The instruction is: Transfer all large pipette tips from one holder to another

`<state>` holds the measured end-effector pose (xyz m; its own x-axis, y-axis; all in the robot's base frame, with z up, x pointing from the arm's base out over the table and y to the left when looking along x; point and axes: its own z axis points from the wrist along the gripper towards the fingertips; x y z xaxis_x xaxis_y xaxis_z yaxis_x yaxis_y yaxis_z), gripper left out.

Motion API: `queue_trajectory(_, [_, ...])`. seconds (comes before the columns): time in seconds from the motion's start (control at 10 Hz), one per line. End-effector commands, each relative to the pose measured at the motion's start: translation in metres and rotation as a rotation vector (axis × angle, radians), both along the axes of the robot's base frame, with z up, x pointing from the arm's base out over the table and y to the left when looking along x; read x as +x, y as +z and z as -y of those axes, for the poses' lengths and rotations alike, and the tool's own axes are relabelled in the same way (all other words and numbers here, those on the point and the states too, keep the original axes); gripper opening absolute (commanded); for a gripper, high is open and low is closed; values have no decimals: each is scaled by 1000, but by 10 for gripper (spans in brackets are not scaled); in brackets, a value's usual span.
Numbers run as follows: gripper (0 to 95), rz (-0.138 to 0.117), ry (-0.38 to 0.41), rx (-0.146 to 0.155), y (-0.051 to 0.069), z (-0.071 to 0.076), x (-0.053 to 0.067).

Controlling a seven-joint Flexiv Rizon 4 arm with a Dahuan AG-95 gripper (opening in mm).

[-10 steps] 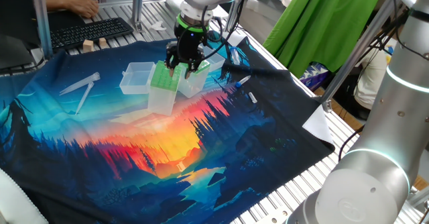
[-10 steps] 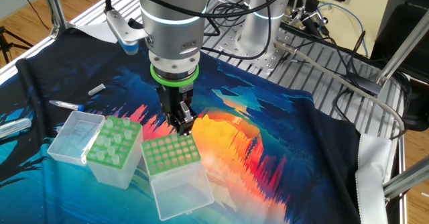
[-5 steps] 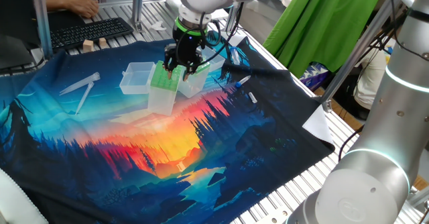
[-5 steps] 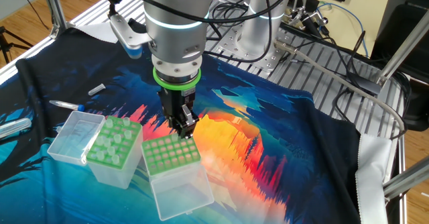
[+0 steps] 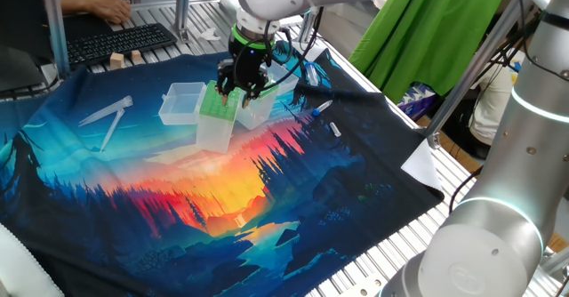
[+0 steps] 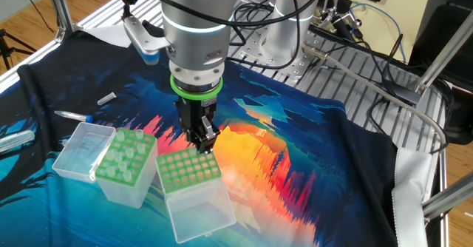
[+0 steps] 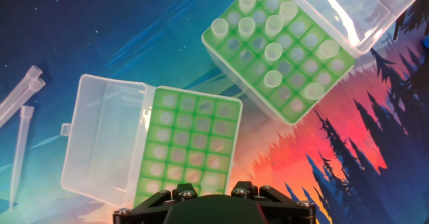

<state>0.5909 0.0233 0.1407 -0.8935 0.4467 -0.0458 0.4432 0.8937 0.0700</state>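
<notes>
One holder, light-green topped, sits at the upper right of the hand view with several large pipette tips standing upright in it. In the other fixed view it is the left box. Another holder, with a darker dotted green grid, lies just ahead of my gripper and has no tips showing in it. In the other fixed view my gripper hangs over the far edge of that dotted box. The jaws stand open with nothing between them.
Each box has its clear lid folded open beside it. Loose clear tips lie on the printed cloth at the left. A blue-capped pen and a small tube lie on the other side of the boxes.
The arm has drifted slightly sideways above the two boxes. The boxes and tips have not moved.
</notes>
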Motion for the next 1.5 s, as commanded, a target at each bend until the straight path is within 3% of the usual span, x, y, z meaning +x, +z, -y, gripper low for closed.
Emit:
queue_trajectory(0.1, [190,0,2,-3,-1,0,1])
queue_trajectory(0.4, [190,3,16,-12,-1,0,1])
queue_trajectory(0.5, [0,7,18,-16,-1,0,1])
queue_trajectory(1.2, [0,20,28,-20,3,1,0])
queue_trajectory(1.5, [0,20,31,-18,16,3,-1])
